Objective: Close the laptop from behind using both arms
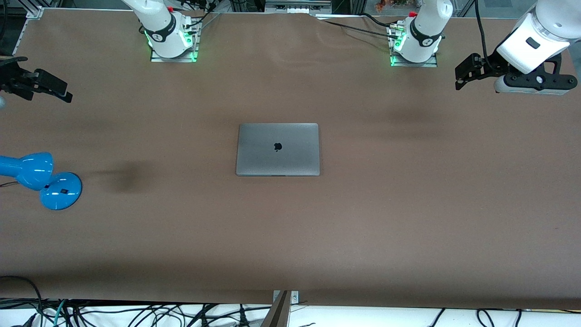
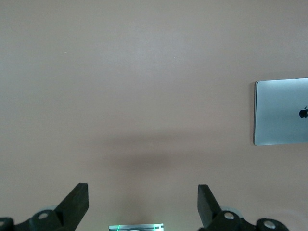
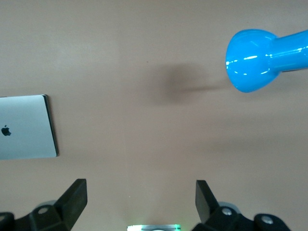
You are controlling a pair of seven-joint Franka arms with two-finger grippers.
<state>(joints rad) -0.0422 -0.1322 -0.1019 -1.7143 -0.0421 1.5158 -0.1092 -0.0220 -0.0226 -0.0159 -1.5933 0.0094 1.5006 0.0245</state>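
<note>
The space-grey laptop (image 1: 277, 149) lies shut and flat in the middle of the brown table, its lid with the dark apple logo facing up. It also shows at the edge of the left wrist view (image 2: 281, 112) and of the right wrist view (image 3: 26, 127). My left gripper (image 1: 459, 78) is open and empty, held in the air over the left arm's end of the table, well away from the laptop. My right gripper (image 1: 63, 92) is open and empty, in the air over the right arm's end of the table.
A blue desk lamp (image 1: 34, 178) stands near the right arm's end of the table; its head shows in the right wrist view (image 3: 262, 57). The two arm bases (image 1: 170, 38) (image 1: 415, 43) stand at the table's edge farthest from the front camera. Cables hang below the table's near edge.
</note>
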